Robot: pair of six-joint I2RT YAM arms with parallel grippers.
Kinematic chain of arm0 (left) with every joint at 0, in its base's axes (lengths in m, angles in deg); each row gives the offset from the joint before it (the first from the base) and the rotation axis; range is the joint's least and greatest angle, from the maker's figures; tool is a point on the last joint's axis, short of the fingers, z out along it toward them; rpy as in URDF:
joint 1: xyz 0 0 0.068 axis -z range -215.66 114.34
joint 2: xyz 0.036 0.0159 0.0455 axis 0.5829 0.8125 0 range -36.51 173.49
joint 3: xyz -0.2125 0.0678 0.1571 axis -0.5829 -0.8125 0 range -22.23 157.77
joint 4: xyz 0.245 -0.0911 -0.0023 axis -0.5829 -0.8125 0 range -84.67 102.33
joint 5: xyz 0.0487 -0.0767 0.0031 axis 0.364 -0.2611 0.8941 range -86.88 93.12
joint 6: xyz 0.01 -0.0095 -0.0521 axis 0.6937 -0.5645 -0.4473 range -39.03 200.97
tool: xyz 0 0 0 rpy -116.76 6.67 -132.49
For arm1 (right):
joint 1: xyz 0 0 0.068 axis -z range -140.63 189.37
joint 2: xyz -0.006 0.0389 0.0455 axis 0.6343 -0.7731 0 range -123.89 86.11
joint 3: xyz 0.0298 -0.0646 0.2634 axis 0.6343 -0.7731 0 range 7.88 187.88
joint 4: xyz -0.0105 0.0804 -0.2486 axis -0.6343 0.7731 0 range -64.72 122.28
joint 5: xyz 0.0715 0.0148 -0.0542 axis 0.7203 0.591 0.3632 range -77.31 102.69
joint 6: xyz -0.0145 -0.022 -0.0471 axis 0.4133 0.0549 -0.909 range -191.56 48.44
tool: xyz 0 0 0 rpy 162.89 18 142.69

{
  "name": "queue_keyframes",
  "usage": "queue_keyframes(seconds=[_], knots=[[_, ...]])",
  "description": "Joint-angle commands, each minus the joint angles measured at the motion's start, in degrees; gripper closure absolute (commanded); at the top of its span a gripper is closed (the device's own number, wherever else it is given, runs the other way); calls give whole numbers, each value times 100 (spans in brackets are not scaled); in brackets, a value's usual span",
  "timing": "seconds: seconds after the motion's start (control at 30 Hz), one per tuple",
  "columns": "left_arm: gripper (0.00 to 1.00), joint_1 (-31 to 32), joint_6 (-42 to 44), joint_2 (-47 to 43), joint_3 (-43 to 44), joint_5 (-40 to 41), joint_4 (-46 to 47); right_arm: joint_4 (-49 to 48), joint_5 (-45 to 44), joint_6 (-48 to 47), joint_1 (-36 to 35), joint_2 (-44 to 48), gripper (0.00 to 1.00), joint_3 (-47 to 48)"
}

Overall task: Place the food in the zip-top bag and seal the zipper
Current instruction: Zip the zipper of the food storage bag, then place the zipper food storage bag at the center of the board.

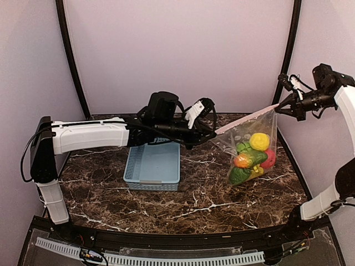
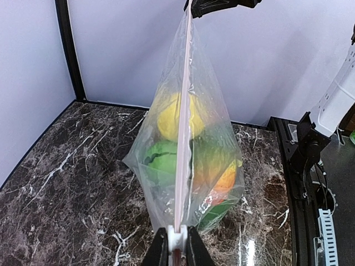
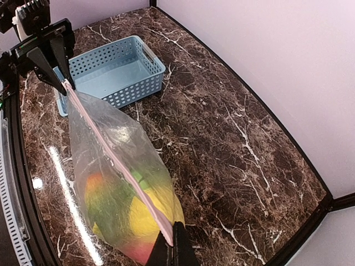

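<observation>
The clear zip-top bag (image 1: 252,147) hangs in the air between my two grippers, with the food (image 1: 254,155) inside: yellow, green, orange and red toy fruits bunched at its bottom. Its pale pink zipper (image 1: 247,119) is stretched taut along the top edge. My left gripper (image 2: 177,246) is shut on the white slider tab (image 2: 177,238) at the zipper's left end. At the bag's upper right corner, my right gripper (image 3: 173,244) is shut on the other end of the zipper (image 3: 119,160). The food (image 2: 175,124) shows through the plastic in both wrist views.
A light blue slatted basket (image 1: 153,165) stands on the marble table (image 1: 194,205) under the left arm, with nothing inside it. Pale walls with black corner posts enclose the back and sides.
</observation>
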Motion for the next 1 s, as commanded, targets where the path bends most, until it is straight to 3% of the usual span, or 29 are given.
queue_keyframes(seconds=[0.0,0.57,0.63,0.67,0.73,0.97], knots=[[89,-121,-66,-300,-208,119,-93,-373,4,69,109,23,100,-9],[86,-249,-129,-352,-543,185,212,-551,127,153,111,-113,100,-163],[81,-247,-166,-265,-487,126,342,-552,188,161,109,-152,100,-165],[69,-252,-158,-229,-455,51,392,-550,220,158,109,-176,100,-165],[56,-248,-161,-115,-440,20,615,-554,267,160,109,-208,100,-165],[54,-242,-296,422,-125,-599,1128,-574,260,162,109,-223,100,-184]])
